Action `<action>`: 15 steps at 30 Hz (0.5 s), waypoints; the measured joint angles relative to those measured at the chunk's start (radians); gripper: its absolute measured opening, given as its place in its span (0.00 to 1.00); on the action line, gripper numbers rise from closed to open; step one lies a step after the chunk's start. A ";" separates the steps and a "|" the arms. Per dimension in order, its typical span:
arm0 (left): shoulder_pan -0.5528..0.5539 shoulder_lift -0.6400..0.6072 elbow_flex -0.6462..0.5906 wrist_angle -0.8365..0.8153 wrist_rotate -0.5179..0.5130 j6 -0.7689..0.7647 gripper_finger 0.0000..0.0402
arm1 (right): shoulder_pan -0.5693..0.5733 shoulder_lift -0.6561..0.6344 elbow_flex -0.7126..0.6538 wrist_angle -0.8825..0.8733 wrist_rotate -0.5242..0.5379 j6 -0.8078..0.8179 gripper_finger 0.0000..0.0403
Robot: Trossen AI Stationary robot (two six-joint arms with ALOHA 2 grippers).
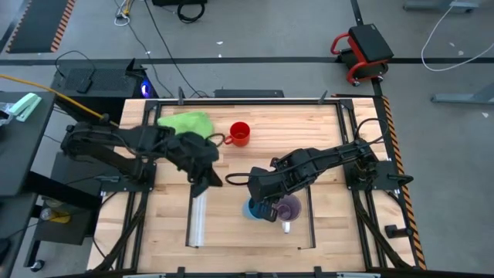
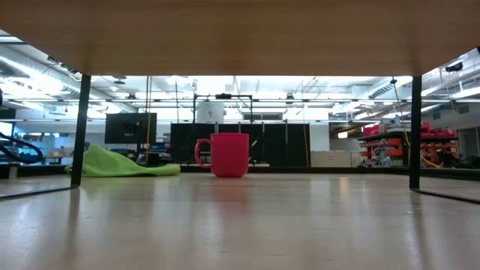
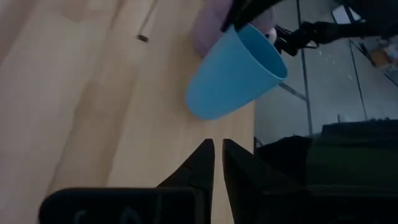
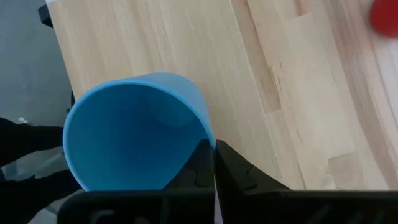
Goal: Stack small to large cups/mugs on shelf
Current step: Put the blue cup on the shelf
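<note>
My right gripper [image 1: 266, 210] sits over the shelf [image 1: 231, 220], fingers pinching the rim wall of the blue cup [image 1: 253, 208]. In the right wrist view one finger [image 4: 239, 171] lies outside the cup wall [image 4: 134, 134] and the other inside it, pressed tight on the rim. The left wrist view shows the cup [image 3: 233, 74] tilted, mouth facing away from the panel, its base low near the wood. Whether the base touches the shelf cannot be told.

The purple mug [image 1: 288, 208] stands on the shelf just beside the blue cup, partly under my right arm, its whitish handle pointing to the near edge.

The red mug [image 1: 240, 133] stands upright on the tabletop [image 1: 324, 131], well apart from the shelf, next to the green cloth [image 1: 185, 122]. The low view confirms it upright [image 2: 229, 154], handle toward the cloth [image 2: 124, 163].

My left gripper [image 1: 210, 184] hovers at the shelf's clear-strip edge [image 1: 197, 220], holding nothing; its fingers [image 3: 202, 165] are pressed nearly together, a thin slit between them.
</note>
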 joint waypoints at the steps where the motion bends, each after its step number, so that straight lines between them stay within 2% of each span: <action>1: -0.015 0.013 0.000 0.032 0.000 -0.001 0.09 | 0.001 0.000 0.000 0.001 -0.003 -0.002 0.00; 7: -0.076 0.084 0.000 0.107 0.000 -0.026 0.09 | 0.002 0.000 0.000 0.013 -0.029 -0.007 0.00; 15: -0.085 0.164 0.000 0.142 -0.001 -0.043 0.10 | 0.002 0.000 0.000 0.027 -0.033 -0.024 0.00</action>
